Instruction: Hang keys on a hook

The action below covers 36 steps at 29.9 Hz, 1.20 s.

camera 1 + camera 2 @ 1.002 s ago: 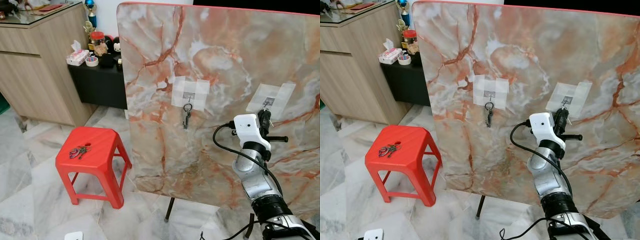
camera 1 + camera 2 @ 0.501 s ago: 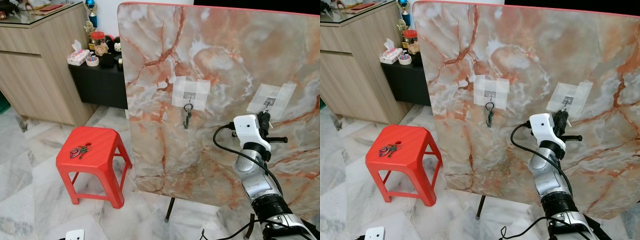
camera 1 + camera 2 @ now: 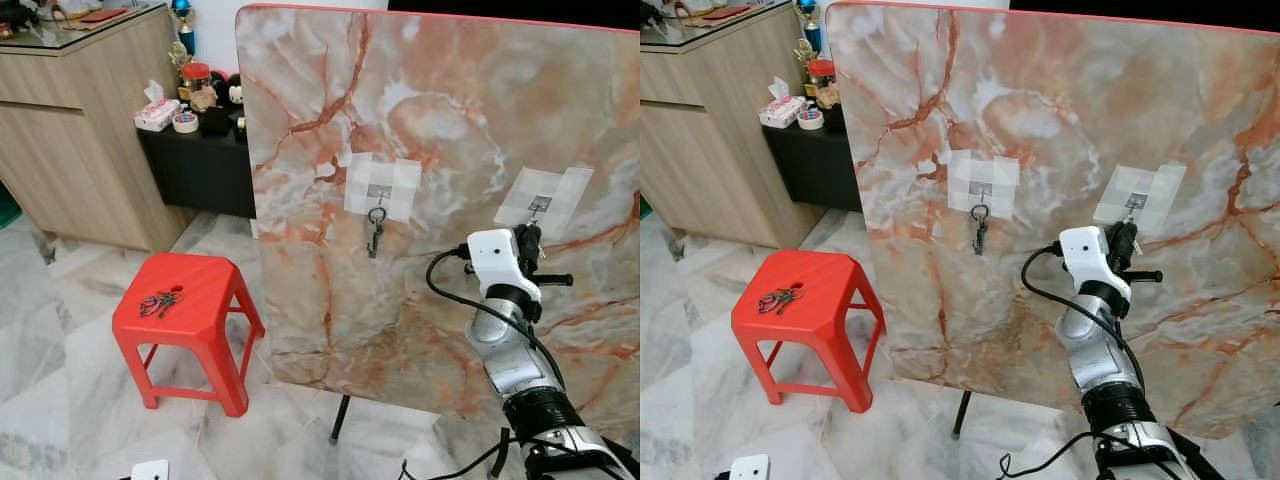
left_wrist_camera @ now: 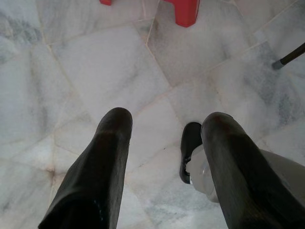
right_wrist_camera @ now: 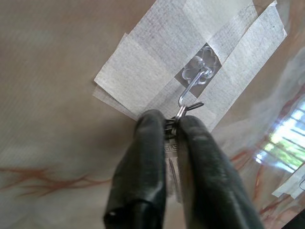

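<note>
At the right taped hook (image 5: 199, 72) on the upright marble board (image 3: 440, 130), the right hand (image 5: 172, 125) is clamping a key (image 5: 172, 151); left hand (image 4: 164, 131) is hanging apart over the floor (image 4: 86, 67)

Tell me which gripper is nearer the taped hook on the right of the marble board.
Right. The right gripper is raised to the hook, pinching a key just under it. The left gripper hangs low over the floor, far from the hook.

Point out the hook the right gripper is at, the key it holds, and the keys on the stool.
hook (image 5: 193, 86): right wrist view, wire bend
key (image 5: 172, 143): right wrist view, head between fingers
keys on stool (image 3: 157, 301): left eye view, bunch middle
</note>
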Available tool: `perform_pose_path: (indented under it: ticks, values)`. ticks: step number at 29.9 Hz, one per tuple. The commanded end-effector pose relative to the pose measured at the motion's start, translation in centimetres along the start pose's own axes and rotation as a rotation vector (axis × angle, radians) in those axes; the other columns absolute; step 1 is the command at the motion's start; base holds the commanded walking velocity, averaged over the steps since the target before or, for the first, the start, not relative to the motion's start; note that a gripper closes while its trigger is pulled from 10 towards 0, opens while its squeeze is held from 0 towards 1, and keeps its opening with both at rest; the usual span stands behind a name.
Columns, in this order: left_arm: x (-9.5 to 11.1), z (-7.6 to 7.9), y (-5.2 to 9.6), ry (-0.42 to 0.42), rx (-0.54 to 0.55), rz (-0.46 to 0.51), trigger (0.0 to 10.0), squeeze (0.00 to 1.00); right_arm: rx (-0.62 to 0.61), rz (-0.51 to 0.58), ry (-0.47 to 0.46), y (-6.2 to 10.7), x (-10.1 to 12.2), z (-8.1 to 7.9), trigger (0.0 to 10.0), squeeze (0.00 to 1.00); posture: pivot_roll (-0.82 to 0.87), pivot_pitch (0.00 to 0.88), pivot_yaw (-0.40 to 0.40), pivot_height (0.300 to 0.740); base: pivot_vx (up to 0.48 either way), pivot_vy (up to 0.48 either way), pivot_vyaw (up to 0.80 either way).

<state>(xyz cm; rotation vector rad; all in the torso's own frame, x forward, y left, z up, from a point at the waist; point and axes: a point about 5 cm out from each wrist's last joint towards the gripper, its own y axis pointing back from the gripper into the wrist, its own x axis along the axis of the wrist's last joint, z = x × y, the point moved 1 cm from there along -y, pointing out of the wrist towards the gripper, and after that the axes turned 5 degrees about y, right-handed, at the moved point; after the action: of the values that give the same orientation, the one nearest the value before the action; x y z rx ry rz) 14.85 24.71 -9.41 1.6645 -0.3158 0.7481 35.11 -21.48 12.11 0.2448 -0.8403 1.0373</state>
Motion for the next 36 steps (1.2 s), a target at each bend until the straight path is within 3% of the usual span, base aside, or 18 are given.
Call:
perform_pose_path:
  ticks: [1, 2, 4, 5, 7, 8, 10, 11, 16, 19, 22, 24, 28, 29, 31, 32, 35, 36]
  values:
    - [-0.1, -0.1, 0.0, -0.024, -0.001, -0.005, 10.0, 0.0, 0.016, -0.006, -0.016, 0.3, -0.2, -0.1, 10.0, 1.0, 0.0, 0.0, -0.02, 0.74, 0.0, 0.0, 0.0]
    - [-0.1, 0.0, 0.0, -0.025, -0.002, -0.005, 10.0, 0.0, 0.036, -0.002, -0.025, 0.5, -0.4, -0.3, 10.0, 0.95, 0.0, 0.0, -0.02, 0.74, 0.0, 0.0, 0.0]
    - [-0.1, 0.0, 0.0, -0.025, -0.003, -0.006, 10.0, 0.0, 0.041, -0.001, -0.028, 0.6, -0.4, -0.3, 10.0, 0.95, 0.0, 0.0, -0.02, 0.74, 0.0, 0.0, 0.0]
    - [-0.1, 0.0, 0.0, -0.025, -0.003, -0.006, 10.0, 0.0, 0.047, 0.001, -0.032, 0.8, -0.5, -0.3, 10.0, 0.53, 0.0, 0.0, -0.02, 0.74, 0.0, 0.0, 0.0]
    - [-0.1, 0.0, 0.0, -0.025, -0.003, -0.006, 10.0, 0.0, 0.051, 0.003, -0.034, 0.9, -0.6, -0.4, 10.0, 0.53, 0.0, 0.0, -0.02, 0.74, 0.0, 0.0, 0.0]
    - [-0.1, 0.0, 0.0, -0.026, -0.004, -0.006, 10.0, 0.0, 0.064, 0.005, -0.034, 1.1, -0.7, -0.4, 10.0, 0.08, 0.0, 0.0, -0.02, 0.74, 0.0, 0.0, 0.0]
    - [-0.1, 0.0, 0.0, -0.026, -0.005, -0.007, 10.0, 0.0, 0.072, 0.003, -0.037, 1.3, -0.9, -0.5, 10.0, 0.08, 0.0, 0.0, -0.021, 0.74, 0.0, 0.0, 0.0]
    - [-0.1, 0.1, 0.0, -0.026, -0.005, -0.008, 10.0, 0.0, 0.079, 0.004, -0.038, 1.5, -1.2, -0.5, 10.0, 0.0, 0.0, 0.0, -0.022, 0.74, 0.0, 0.0, 0.0]
    - [-0.2, 0.1, 0.0, -0.027, -0.008, -0.01, 10.0, 0.0, 0.142, -0.007, -0.085, 2.8, -2.7, -0.4, 10.0, 0.0, 0.0, 0.0, -0.025, 0.74, 0.0, 0.0, 0.0]
    - [-0.3, 0.1, 0.0, -0.028, -0.008, -0.011, 10.0, 0.0, 0.291, -0.076, -0.153, 4.4, -4.5, -1.9, 10.0, 0.0, -0.01, 0.0, -0.024, 0.74, 0.0, 0.0, 0.0]
    - [-0.3, 0.2, 0.1, -0.031, -0.011, -0.012, 10.0, 0.0, 0.522, -0.216, -0.25, 7.0, -7.1, -4.7, 10.0, 0.0, -0.01, 0.0, -0.024, 0.74, 0.0, 0.0, 0.0]
    - [-0.3, 0.2, 0.1, -0.031, -0.011, -0.012, 10.0, 0.0, 0.537, -0.231, -0.266, 7.3, -7.3, -4.9, 10.0, 0.0, -0.01, 0.0, -0.024, 0.74, 0.0, 0.0, 0.0]
    - [-0.3, 0.2, 0.0, -0.028, -0.012, -0.012, 10.0, 0.0, 0.583, -0.444, -0.346, 9.5, -10.8, -6.1, 10.0, 0.0, 0.0, 0.0, -0.023, 0.74, 0.0, 0.0, 0.0]
    - [-0.3, 0.2, 0.0, -0.028, -0.012, -0.012, 10.0, 0.0, 0.583, -0.444, -0.346, 9.5, -10.8, -6.1, 10.0, 0.0, 0.0, 0.0, -0.023, 0.74, 0.0, 0.0, 0.0]
    - [-0.3, 0.2, 0.0, -0.028, -0.011, -0.015, 10.0, 0.0, 0.609, -0.616, -0.379, 11.6, -13.3, -6.6, 10.0, 0.0, 0.0, 0.0, -0.019, 0.74, 0.0, 0.0, 0.0]
    - [-0.3, 0.2, 0.0, -0.028, -0.011, -0.015, 10.0, 0.0, 0.609, -0.616, -0.379, 11.6, -13.3, -6.6, 10.0, 0.0, 0.0, 0.0, -0.019, 0.74, 0.0, 0.0, 0.0]
    - [-0.3, 0.0, 0.0, -0.029, -0.008, -0.021, 10.0, 0.0, 0.675, -0.801, -0.349, 15.2, -16.4, -6.7, 10.0, 0.0, 0.0, 0.0, -0.009, 0.74, 0.0, 0.0, 0.0]
    - [-0.3, 0.0, 0.0, -0.029, -0.008, -0.021, 10.0, 0.0, 0.675, -0.801, -0.349, 15.2, -16.4, -6.7, 10.0, 0.0, 0.0, 0.0, -0.009, 0.74, 0.0, 0.0, 0.0]
